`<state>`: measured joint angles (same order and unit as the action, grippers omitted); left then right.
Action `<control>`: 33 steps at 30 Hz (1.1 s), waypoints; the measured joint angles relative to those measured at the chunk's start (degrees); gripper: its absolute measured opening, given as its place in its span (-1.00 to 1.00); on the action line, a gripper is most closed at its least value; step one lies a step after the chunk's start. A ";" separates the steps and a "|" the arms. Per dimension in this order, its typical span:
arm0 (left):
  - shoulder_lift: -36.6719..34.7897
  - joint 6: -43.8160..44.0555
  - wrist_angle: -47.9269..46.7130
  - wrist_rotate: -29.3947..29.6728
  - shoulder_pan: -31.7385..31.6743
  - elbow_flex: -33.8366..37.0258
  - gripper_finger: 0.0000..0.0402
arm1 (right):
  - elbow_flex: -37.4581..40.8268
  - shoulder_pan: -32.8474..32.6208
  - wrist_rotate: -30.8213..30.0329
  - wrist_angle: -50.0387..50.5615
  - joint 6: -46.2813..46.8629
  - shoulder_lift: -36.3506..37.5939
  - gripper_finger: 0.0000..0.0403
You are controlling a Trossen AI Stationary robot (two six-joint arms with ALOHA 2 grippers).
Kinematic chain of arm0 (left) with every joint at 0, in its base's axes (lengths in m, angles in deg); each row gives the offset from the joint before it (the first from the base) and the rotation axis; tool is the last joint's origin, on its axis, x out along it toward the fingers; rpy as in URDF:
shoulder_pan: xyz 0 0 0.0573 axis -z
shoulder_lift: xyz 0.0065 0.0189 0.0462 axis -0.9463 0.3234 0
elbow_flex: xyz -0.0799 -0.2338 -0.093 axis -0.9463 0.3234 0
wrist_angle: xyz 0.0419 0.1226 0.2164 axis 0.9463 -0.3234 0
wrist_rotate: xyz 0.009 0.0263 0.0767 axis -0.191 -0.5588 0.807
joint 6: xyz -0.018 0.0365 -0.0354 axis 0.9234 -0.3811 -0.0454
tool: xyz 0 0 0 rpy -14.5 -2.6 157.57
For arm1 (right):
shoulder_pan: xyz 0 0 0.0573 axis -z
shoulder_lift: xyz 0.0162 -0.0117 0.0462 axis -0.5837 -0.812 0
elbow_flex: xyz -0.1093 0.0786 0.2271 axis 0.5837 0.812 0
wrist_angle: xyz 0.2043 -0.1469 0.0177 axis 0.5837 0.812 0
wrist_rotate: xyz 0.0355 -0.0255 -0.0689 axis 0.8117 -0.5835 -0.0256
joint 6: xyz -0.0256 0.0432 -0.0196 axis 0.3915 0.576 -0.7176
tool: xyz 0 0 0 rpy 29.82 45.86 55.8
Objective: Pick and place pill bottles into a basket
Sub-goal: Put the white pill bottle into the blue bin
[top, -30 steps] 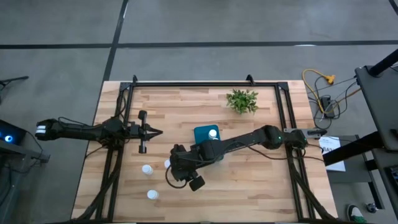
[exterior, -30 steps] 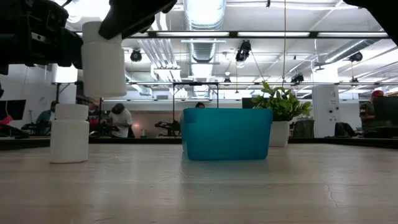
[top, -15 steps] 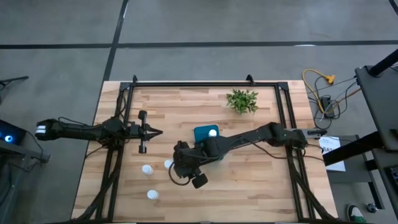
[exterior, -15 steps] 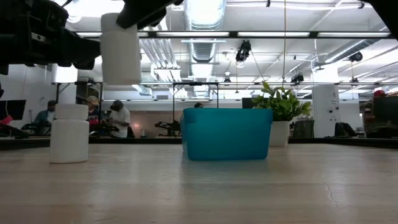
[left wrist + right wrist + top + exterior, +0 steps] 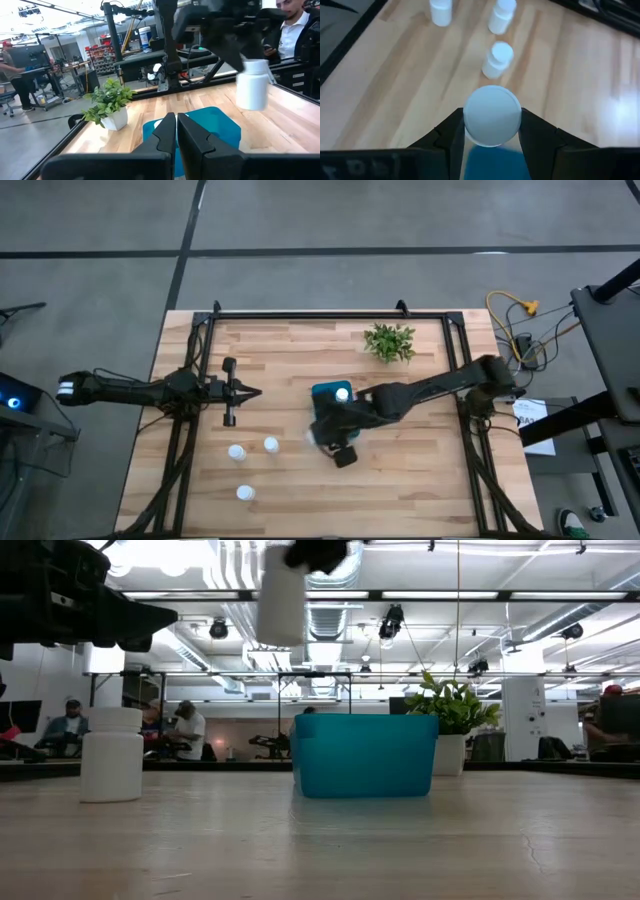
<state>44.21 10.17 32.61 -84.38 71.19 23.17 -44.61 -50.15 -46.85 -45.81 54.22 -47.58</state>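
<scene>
My right gripper is shut on a white pill bottle, held in the air just beside the near left of the teal basket. At least two bottles stand inside the basket. Three more bottles stand on their bases on the table; they also show in the right wrist view. My left gripper is shut and empty, hovering at the table's left side. My right gripper pinches the bottle's upper part, at the cap, between its two fingers, one on each side. The fingers come from above, pointing down. The bottle hangs upright below them, lifted clear of the table, higher than the basket's rim.
A small green plant in a white pot stands at the far right of the table, behind the basket. A black frame runs along the table's edges. People sit in the room beyond the table.
My right gripper has carried the bottle toward the table's right edge, from above the loose bottles toward the basket, and a little higher. The bottle has stayed upright in the hold. A standing bottle that the gripper covered now shows.
</scene>
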 joint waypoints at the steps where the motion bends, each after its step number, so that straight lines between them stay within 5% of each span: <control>1: 0.00 0.00 0.00 0.49 0.02 0.00 -1.00 | 2.62 0.06 -0.77 -0.86 0.70 1.84 -0.29; 15: 0.00 0.00 0.01 1.05 0.00 0.00 -1.00 | 22.92 0.15 -7.80 -9.32 5.65 11.93 -0.29; 33: 0.02 0.00 0.00 1.05 0.00 0.00 -1.00 | 32.82 1.81 -7.76 -15.26 9.87 12.65 -0.29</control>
<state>44.23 10.17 32.61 -83.32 71.19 23.17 -11.79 -48.34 -54.61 -61.07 64.09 -34.93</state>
